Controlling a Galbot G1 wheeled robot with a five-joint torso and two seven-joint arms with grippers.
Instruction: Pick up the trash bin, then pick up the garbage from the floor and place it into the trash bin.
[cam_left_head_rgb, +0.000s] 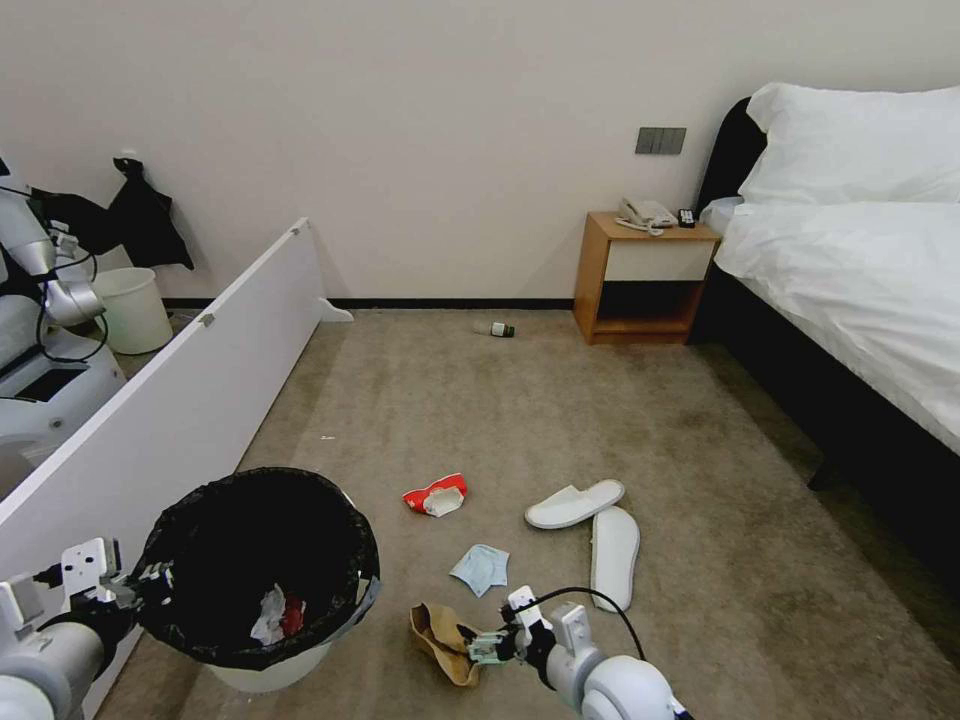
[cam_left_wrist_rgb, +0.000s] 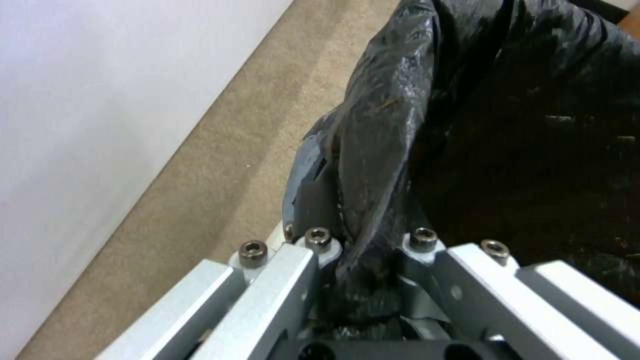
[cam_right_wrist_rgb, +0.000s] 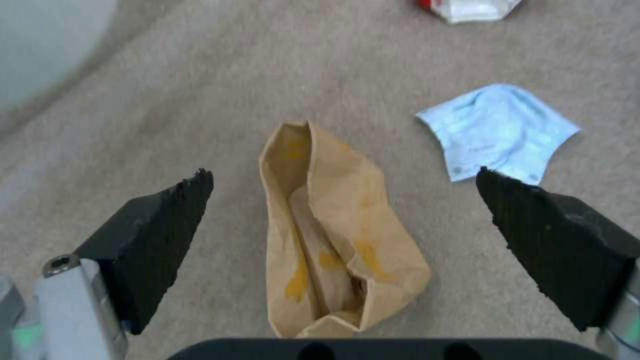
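Beige carpet floor (cam_left_head_rgb: 480, 420): left gripper (cam_left_wrist_rgb: 363, 250) clamped on black-lined white round bin (cam_left_head_rgb: 258, 570), held near for drop-in; right gripper (cam_right_wrist_rgb: 340, 210) spread wide, straddling crumpled brown paper scrap (cam_right_wrist_rgb: 333, 240).

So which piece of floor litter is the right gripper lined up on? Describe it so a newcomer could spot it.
Start at the trash bin held at its rim by the left gripper. On the carpet just beside it, between the right gripper's open fingers, lies the brown paper bag. It is tan and crumpled, unlike the light-blue face mask nearby.

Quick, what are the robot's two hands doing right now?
Left gripper: shut on the trash bin rim.
Right gripper: open, above the brown paper bag.
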